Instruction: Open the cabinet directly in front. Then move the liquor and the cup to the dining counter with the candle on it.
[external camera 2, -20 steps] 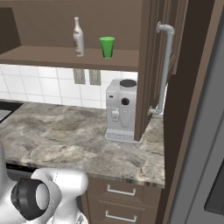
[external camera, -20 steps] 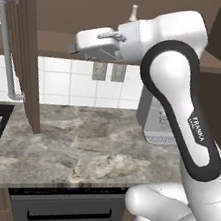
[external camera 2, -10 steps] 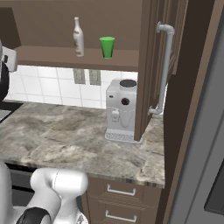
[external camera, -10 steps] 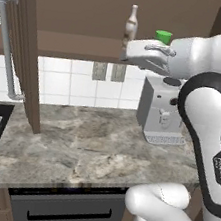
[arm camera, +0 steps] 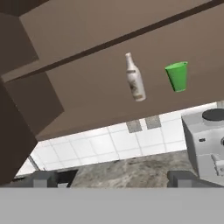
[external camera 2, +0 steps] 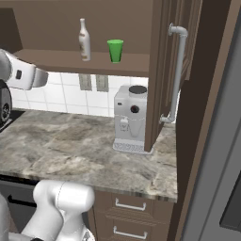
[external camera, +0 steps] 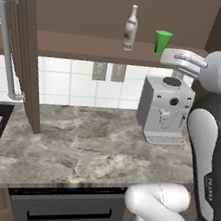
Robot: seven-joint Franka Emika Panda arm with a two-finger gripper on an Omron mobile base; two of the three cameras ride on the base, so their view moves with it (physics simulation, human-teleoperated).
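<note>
Kitchen, wall cabinet open: liquor bottle and green cup upright mid-shelf; gripper, jaws spread empty, should approach level, straddling the bottle's body.

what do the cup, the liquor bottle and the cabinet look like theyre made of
Cup: likely plastic, uniform bright green, matte.
Liquor bottle: possibly glass, pale neck, brownish labelled body; the render leaves it open.
Cabinet: dark brown wood look, raised-panel doors, silver metal-looking bar handles.

Matt dark-brown wooden cabinet, brushed silver metal handle, bright green smooth plastic cup, polished marbled stone countertop, glossy white wall tiles
</note>
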